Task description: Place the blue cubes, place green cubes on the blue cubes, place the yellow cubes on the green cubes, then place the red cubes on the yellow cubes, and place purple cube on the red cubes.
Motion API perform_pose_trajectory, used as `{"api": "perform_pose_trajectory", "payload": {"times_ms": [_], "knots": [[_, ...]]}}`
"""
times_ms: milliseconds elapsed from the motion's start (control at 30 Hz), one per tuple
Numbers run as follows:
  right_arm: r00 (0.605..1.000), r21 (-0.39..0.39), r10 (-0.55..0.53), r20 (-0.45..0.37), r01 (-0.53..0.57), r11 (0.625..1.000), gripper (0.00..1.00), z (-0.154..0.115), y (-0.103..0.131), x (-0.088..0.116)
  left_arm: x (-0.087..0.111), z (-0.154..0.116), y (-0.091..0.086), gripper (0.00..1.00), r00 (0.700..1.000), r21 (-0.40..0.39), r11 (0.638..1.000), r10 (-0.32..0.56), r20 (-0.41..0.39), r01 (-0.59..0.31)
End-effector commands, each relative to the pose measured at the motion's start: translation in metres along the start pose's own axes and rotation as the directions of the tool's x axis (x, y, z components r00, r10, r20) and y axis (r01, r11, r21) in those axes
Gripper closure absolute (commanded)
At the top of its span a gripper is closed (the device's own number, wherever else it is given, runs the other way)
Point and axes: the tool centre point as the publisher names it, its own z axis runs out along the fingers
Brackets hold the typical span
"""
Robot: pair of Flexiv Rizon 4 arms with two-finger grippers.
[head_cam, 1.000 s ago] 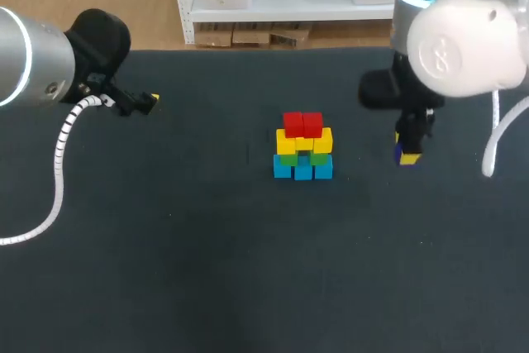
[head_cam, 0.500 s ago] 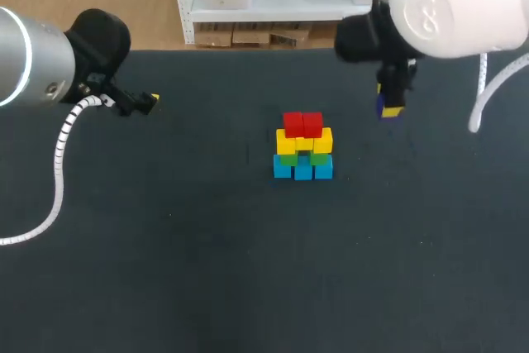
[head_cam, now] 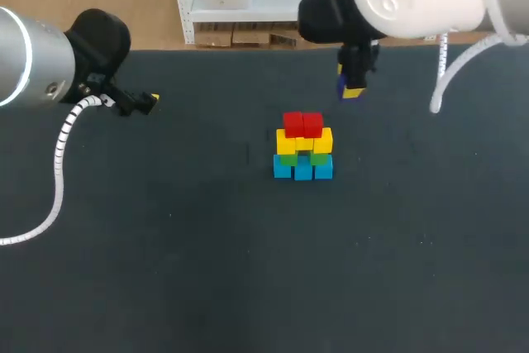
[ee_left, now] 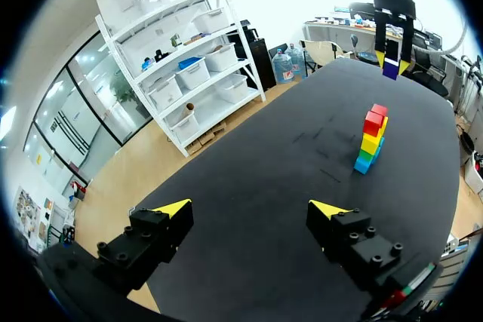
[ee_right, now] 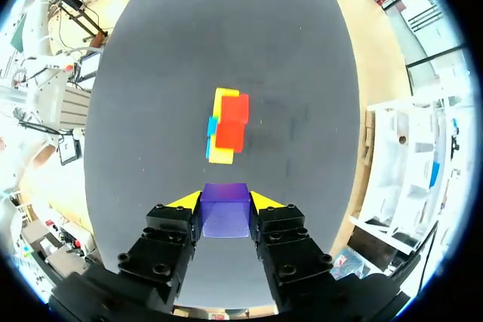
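Your right gripper (head_cam: 352, 87) hangs in the air over the far part of the table (head_cam: 165, 270). In the head view it is behind the stack (head_cam: 302, 146) and a little to its right, not touching it. Its fingers are closed on the purple cube (ee_right: 225, 209), with one yellow tip against each side and the cube filling the gap between them.

The stack stands near the middle of the table. The blue cubes (head_cam: 302, 169) are at the bottom, then the green cubes (head_cam: 302, 157), then the yellow cubes (head_cam: 303, 140). Two red cubes (head_cam: 302, 124) sit side by side on top, with nothing on them. In the right wrist view the stack lies ahead of the held cube.

Your left gripper (ee_left: 249, 213) is at the table's far left, well apart from the stack. Its fingers are spread wide with nothing between them.
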Motion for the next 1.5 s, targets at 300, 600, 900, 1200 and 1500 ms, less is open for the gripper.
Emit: {"api": "perform_pose_trajectory", "payload": {"times_ms": [300,600,900,1200,1500], "knots": [[1.0,-0.071,-0.028,-0.009,0.027,0.997,1.0,-0.001,-0.001,-0.03,0.0,0.001,0.001,0.0,1.0,0.005,1.0,0.001,0.003,-0.001],[0.998,-0.107,0.003,-0.065,-0.01,0.994,1.0,0.001,0.002,-0.05,0.0,0.001,0.001,0.0,1.0,0.005,1.0,0.001,0.003,-0.001],[0.995,-0.127,0.062,-0.076,-0.071,0.989,1.0,0.015,-0.002,-0.057,0.0,0.001,0.001,0.0,1.0,0.005,1.0,0.001,0.003,-0.001],[0.993,-0.134,0.089,-0.072,-0.098,0.986,1.0,0.029,-0.004,-0.054,0.0,0.001,0.001,0.0,1.0,0.005,1.0,0.001,0.003,-0.001],[0.995,-0.146,0.072,-0.066,-0.081,0.986,1.0,0.037,-0.008,-0.058,0.0,0.001,0.001,0.0,1.0,0.005,1.0,0.001,0.003,-0.001]]}}
